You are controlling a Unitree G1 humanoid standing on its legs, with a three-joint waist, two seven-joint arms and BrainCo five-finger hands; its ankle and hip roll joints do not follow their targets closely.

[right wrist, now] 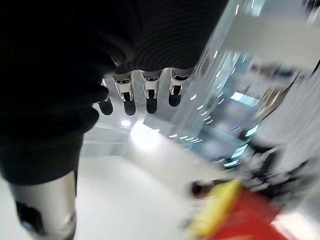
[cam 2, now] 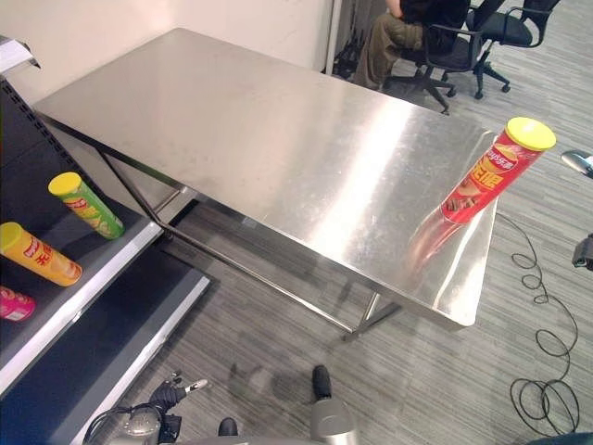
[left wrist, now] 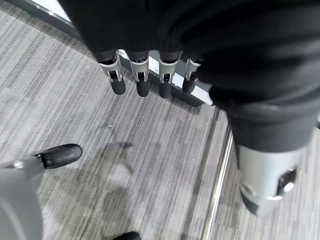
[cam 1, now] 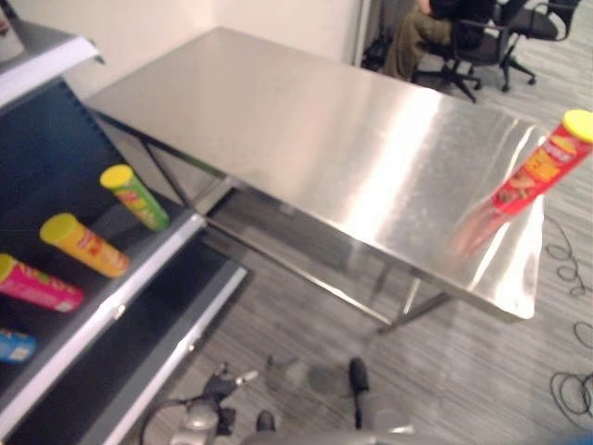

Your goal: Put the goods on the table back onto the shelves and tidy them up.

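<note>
Right now the right hand [right wrist: 137, 95] is raised with fingers relaxed and straight, gripping nothing, and the red can [right wrist: 235, 215] with its yellow lid shows lower right of its wrist view, apart from the fingers. Left hand [left wrist: 150, 80] is likewise loose-fingered and bare over the striped floor [left wrist: 100, 150]. In the eye views the red can stands upright at the right edge of the steel table [cam 2: 259, 139], near the far right corner; looks like the last item left on it, so probably the next pick. At the frame's left, the shelf [cam 1: 139, 278] holds a green can [cam 1: 134, 196], orange can [cam 1: 83, 244], pink can [cam 1: 39, 285] and blue can [cam 1: 14, 345], standing upright in a row. A seated person [cam 2: 394, 37] on an office chair [cam 2: 463, 51] is top right, well clear. The table's corner sits between robot and can.
</note>
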